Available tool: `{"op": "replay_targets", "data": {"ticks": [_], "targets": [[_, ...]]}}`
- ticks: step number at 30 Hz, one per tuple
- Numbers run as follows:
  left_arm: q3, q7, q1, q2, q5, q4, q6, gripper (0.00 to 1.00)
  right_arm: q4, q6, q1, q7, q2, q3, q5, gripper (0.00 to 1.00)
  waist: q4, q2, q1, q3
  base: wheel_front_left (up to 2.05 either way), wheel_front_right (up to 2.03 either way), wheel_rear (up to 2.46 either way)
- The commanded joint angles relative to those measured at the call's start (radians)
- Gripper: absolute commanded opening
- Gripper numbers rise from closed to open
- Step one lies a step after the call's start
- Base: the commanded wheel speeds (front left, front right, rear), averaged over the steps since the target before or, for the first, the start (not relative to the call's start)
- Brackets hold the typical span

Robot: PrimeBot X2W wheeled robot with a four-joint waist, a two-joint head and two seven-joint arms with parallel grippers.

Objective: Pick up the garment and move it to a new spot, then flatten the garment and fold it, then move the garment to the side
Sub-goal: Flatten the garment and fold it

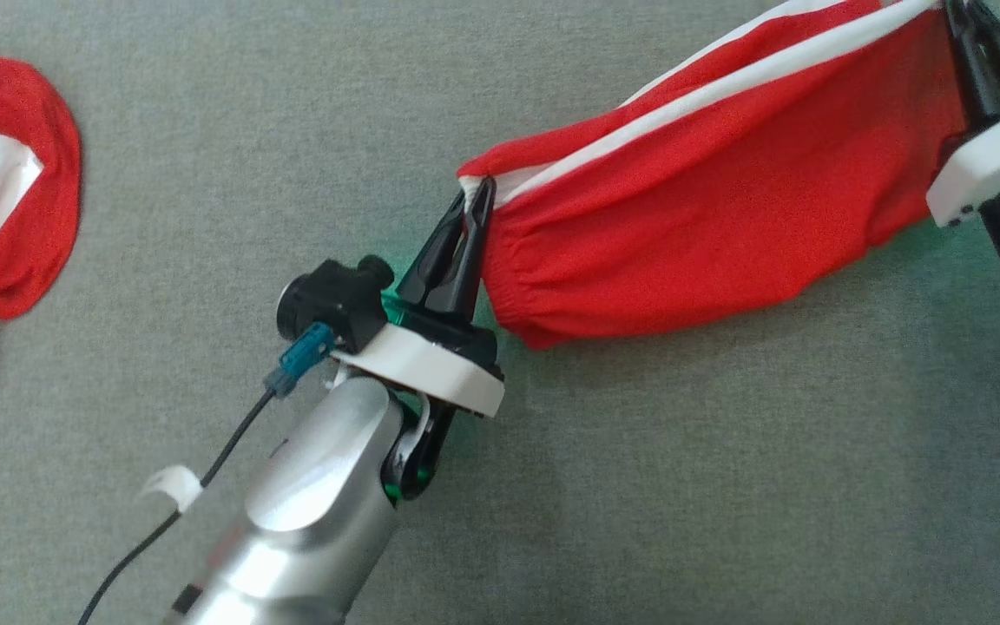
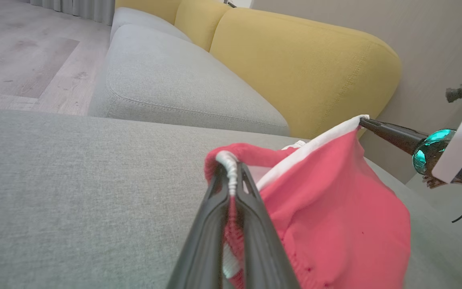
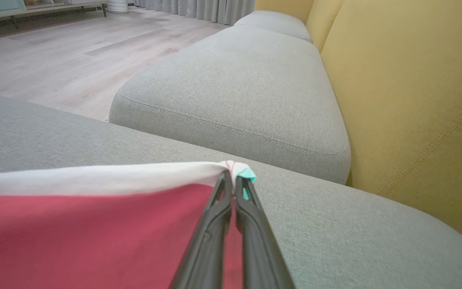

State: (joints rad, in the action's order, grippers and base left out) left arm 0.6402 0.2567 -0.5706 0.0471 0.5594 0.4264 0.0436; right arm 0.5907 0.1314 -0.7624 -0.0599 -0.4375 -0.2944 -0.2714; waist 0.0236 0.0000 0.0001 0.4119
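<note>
The garment (image 1: 708, 200) is held spread mid-move, clamped by left gripper (image 1: 476, 193) and right gripper (image 3: 233, 181); level lowering onto the cushion (image 1: 205, 365) seems needed.

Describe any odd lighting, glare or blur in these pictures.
Head view: green glow tints the grey cushion beside the left tool; the silver forearm shows glare. Left wrist view: the garment near the lens looks soft. Right wrist view: teal tint on the white hem at the right tool's tips.
</note>
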Motion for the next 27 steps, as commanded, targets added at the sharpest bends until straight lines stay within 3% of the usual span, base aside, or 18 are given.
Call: {"op": "replay_targets", "data": {"ticks": [1,2,3,4,5,6,7,9,15,21,27], "targets": [[-0.016,0.005,-0.038,0.003,0.012,-0.019,-0.008,0.0,0.01,-0.001,-0.027,-0.018,-0.004,-0.022,-0.001,0.07,0.009,0.0,-0.0001,0.01,0.0,0.0,0.0],[-0.01,0.005,-0.045,0.003,0.02,-0.014,-0.012,0.0,0.038,-0.001,-0.043,-0.027,0.002,-0.036,-0.003,0.25,0.011,0.0,-0.0001,0.013,0.0,0.0,0.0],[-0.006,0.005,-0.051,0.003,0.027,-0.009,-0.014,0.05,0.063,-0.001,-0.058,-0.042,0.01,-0.049,-0.011,0.54,0.013,0.0,-0.0001,0.015,0.0,0.0,0.0],[-0.003,0.005,-0.055,0.003,0.031,-0.005,-0.018,0.16,0.089,-0.001,-0.071,-0.062,0.015,-0.056,-0.017,1.0,0.015,0.0,-0.0001,0.016,0.0,0.0,0.0],[0.001,0.005,-0.059,0.003,0.032,0.0,-0.023,0.39,0.108,-0.001,-0.079,-0.087,0.021,-0.07,-0.028,1.0,0.018,0.0,-0.0001,0.016,0.0,0.0,0.0],[0.004,0.005,-0.06,0.003,0.034,0.003,-0.026,0.88,0.127,-0.001,-0.084,-0.112,0.026,-0.079,-0.044,1.0,0.021,0.0,-0.0001,0.015,0.0,0.0,0.0],[0.001,0.005,-0.06,0.003,0.036,-0.001,-0.035,1.0,0.142,-0.001,-0.083,-0.131,0.029,-0.093,-0.062,1.0,0.023,0.0,-0.0001,0.013,0.0,0.0,0.0],[-0.005,0.005,-0.055,0.003,0.015,-0.015,-0.056,1.0,0.153,-0.001,-0.073,-0.158,0.029,-0.126,-0.11,1.0,0.027,0.0,-0.0001,0.009,0.0,0.0,0.0],[-0.075,0.005,0.03,0.003,-0.205,-0.129,-0.149,1.0,0.144,-0.001,-0.005,-0.188,-0.031,-0.212,-0.277,1.0,0.037,0.0,-0.0001,-0.013,0.0,0.0,0.0],[-0.15,0.005,0.159,0.003,-0.349,-0.275,-0.199,1.0,0.217,-0.001,0.012,-0.178,-0.093,-0.215,-0.363,1.0,0.069,0.0,-0.0001,-0.022,0.0,0.0,0.0],[-0.197,0.005,0.283,0.004,-0.43,-0.392,-0.214,1.0,0.336,-0.001,-0.014,-0.087,-0.13,-0.241,-0.409,1.0,0.129,0.0,-0.0001,-0.015,0.0,0.0,0.0]]}}
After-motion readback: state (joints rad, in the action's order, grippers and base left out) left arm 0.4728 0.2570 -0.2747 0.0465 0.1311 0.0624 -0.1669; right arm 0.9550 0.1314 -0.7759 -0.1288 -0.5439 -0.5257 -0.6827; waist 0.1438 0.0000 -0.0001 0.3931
